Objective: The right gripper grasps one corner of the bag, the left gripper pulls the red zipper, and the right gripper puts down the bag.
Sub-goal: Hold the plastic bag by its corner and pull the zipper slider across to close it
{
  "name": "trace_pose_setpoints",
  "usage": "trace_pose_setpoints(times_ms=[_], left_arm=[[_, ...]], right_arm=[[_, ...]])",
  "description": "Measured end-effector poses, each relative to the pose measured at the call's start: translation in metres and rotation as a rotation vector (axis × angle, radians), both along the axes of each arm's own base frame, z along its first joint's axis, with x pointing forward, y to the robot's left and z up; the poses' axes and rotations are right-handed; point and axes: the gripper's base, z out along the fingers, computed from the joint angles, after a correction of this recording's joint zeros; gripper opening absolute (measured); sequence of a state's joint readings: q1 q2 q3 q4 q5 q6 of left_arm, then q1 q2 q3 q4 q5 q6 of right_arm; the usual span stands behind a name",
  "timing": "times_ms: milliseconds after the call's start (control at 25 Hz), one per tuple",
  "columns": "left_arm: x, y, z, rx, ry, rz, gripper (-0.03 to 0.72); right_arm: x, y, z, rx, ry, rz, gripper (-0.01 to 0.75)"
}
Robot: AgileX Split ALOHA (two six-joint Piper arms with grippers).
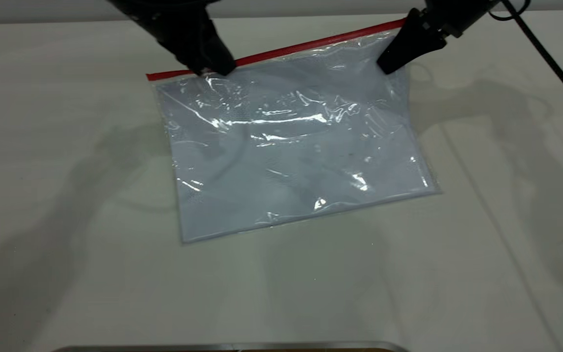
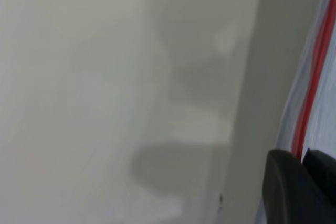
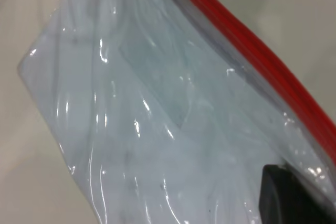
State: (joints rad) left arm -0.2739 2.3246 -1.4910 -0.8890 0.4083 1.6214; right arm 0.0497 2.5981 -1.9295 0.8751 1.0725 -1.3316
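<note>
The clear bag with white paper inside has its far edge, with the red zipper, held well above the table. My left gripper sits on the strip near its left end. In the left wrist view the red zipper runs in between my two fingers, which are closed on it; the slider tab is hidden. My right gripper is shut on the bag's far right corner, just below the red strip, holding it raised. The right wrist view shows one finger on the plastic beside the red zipper.
The pale table stretches all round the bag. A thin black cable runs down the right side from the right arm. A metal edge lies along the near side of the table.
</note>
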Motion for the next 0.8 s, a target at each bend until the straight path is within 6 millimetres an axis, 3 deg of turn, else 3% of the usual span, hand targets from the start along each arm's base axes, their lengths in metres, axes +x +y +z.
trace_pose_setpoints(times_ms=[400,600,680,800], left_arm=[[0.006,0.055,-0.002,-0.020,0.122,0.079,0.053],[0.006,0.067,-0.003,-0.027,0.178,0.144,0.056],[0.006,0.067,-0.003,-0.030,0.185,0.155,0.068],[0.006,0.068,-0.003,-0.020,0.185,0.153,0.132]], right_arm=[[0.001,-0.011,-0.001,-0.017,0.020,-0.028,0.044],[0.001,-0.011,-0.001,-0.018,0.023,-0.032,0.058],[0.001,-0.011,-0.001,-0.020,0.028,-0.041,0.088],[0.001,-0.013,-0.002,-0.037,0.026,-0.044,0.196]])
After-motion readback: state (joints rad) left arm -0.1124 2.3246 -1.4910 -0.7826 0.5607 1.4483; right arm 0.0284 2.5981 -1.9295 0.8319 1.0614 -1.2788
